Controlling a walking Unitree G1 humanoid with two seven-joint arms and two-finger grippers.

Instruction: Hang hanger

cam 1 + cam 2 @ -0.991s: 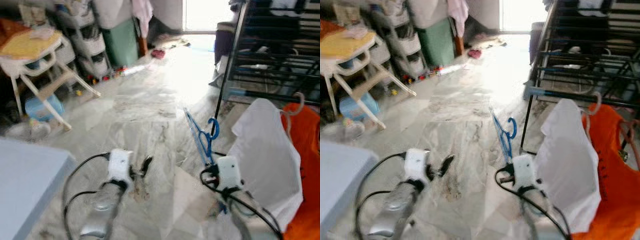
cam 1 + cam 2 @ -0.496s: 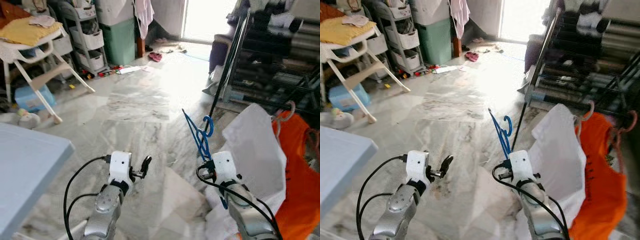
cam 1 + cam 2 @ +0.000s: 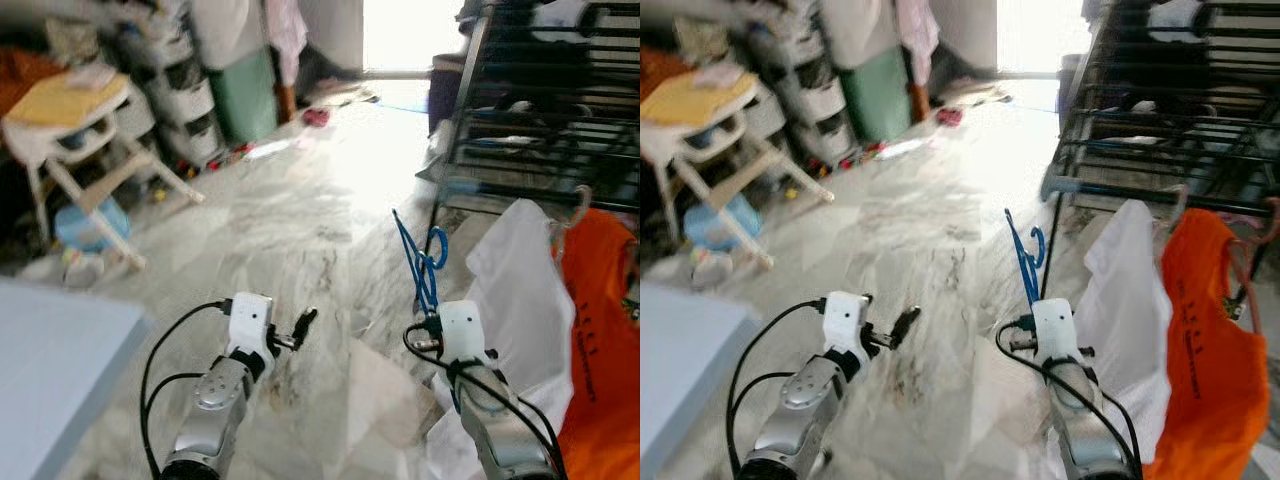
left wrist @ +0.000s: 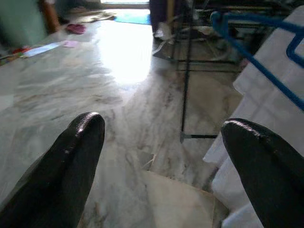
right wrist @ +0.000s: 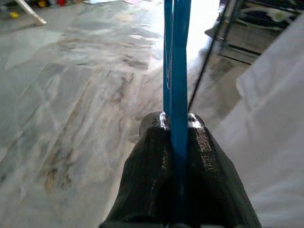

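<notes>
1. Right gripper pinches the blue hanger by its flat bar; hook points up, beside the drying rack.
2. Left gripper spread, empty.
3. Hanger looks light, thin, stiff, probably slick plastic; gripping near the bar's middle should limit swinging.

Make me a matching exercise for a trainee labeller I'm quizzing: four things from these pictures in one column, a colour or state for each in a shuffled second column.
Things:
1. hanger
2. left gripper
3. right gripper
4. shirt

Colour or state:
A. orange, hanging on the rack
B. open, holding nothing
C. blue, held upright over the floor
D. shut on the hanger

Pairs: 1-C, 2-B, 3-D, 4-A
</notes>
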